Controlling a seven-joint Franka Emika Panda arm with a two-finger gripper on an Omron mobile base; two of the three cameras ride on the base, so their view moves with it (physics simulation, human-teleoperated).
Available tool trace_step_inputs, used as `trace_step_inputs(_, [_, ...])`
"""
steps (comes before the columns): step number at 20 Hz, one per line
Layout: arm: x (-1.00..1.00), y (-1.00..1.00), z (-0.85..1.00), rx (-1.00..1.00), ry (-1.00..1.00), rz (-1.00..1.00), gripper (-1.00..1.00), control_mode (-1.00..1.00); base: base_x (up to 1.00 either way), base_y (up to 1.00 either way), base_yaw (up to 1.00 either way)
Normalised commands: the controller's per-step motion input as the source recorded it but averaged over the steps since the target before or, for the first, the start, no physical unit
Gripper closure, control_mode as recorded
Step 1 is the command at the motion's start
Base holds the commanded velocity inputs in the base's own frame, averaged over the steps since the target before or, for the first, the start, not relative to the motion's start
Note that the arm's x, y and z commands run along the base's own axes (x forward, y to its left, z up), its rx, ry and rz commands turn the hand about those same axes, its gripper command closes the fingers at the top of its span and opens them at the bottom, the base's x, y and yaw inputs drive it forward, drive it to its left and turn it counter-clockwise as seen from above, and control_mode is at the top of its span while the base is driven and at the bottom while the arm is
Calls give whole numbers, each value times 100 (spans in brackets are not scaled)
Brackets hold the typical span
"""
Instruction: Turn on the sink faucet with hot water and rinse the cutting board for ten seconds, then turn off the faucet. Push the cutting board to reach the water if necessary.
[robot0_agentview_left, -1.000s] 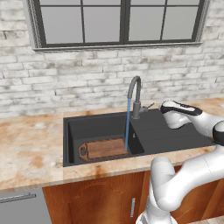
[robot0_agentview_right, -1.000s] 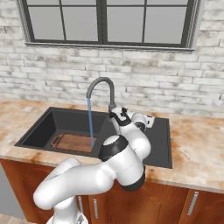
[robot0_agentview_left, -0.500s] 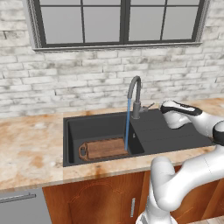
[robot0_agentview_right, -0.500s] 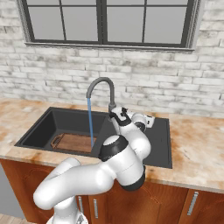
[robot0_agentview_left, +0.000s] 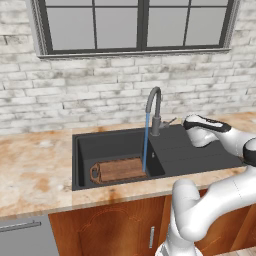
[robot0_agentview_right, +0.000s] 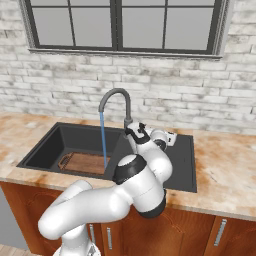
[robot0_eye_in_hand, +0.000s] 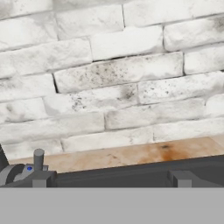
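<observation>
**Holding off the lever while the board rinses**

The water (robot0_agentview_left: 145, 142) runs in a thin blue stream from the faucet (robot0_agentview_left: 154, 107) into the basin of the sink (robot0_agentview_left: 100, 147), landing at the right end of the cutting board (robot0_agentview_left: 119, 169), which lies flat on the basin floor with its looped handle to the left. So the board needs no pushing, in my judgement; the step in hand is simply waiting out the rinse.

The claw (robot0_agentview_left: 186, 122) hovers just right of the faucet's thin side lever (robot0_agentview_left: 170, 120), above the ribbed drainboard (whether its fingers are released or clenched I cannot tell). In the hand view the fingertips (robot0_eye_in_hand: 41, 178) sit low, with the lever's base nearby at the left.

To do this well, keep the claw near the lever without touching it, so the flow isn't cut short, then close the lever with one short, deliberate sweep.
</observation>
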Motion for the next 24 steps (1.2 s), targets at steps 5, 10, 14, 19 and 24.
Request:
trace_step_inputs(5, [0,0,0,0,0,0,-100,-100,0,0,0])
trace_step_inputs(10, [0,0,0,0,0,0,-100,-100,0,0,0])
trace_step_inputs(14, [0,0,0,0,0,0,-100,-100,0,0,0])
trace_step_inputs(19, [0,0,0,0,0,0,-100,-100,0,0,0])
trace_step_inputs(24, [0,0,0,0,0,0,-100,-100,0,0,0])
